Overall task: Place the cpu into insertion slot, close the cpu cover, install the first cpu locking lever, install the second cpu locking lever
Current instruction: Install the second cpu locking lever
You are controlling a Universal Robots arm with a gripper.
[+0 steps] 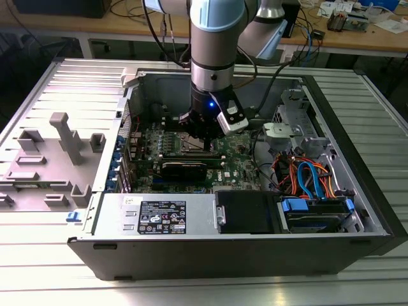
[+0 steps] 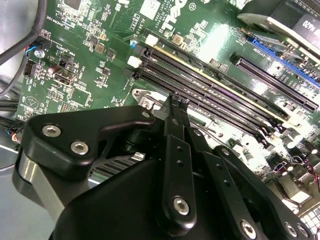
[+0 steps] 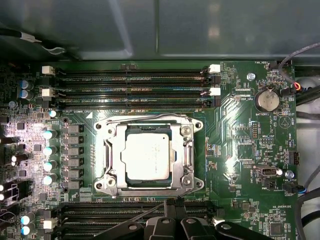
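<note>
First wrist view: the cpu (image 3: 149, 157), a small square chip with a silver-grey metal top, lies flat in the insertion slot (image 3: 116, 159) near the middle of the green motherboard (image 3: 240, 135). The cpu cover (image 3: 189, 156), a thin silver frame with a square window, is closed down around the chip, so the chip's top shows through the window. Thin metal locking levers (image 3: 145, 118) run along the edges of the frame. Long black memory slots (image 3: 132, 82) lie in rows on two opposite sides of the socket, and a round coin battery (image 3: 265, 100) sits off to one side of it.

The gripper (image 3: 172, 202) shows as black fingers closed together to a narrow tip, just beside the edge of the socket frame, over the nearby memory slots. In the second wrist view the gripper (image 2: 176, 102) has its jaws pressed together with nothing held between them, the tip low over the board.

In the exterior view, the arm (image 1: 217, 44) reaches straight down into an open computer case (image 1: 210, 248) lying on its side on a ribbed metal table (image 1: 57, 280). The gripper (image 1: 203, 135) hangs over the motherboard (image 1: 239, 162). Coloured cables (image 1: 306, 175) sit toward the exterior view's right, and a grey plastic fixture (image 1: 64, 137) rests on the table at the exterior view's left.
</note>
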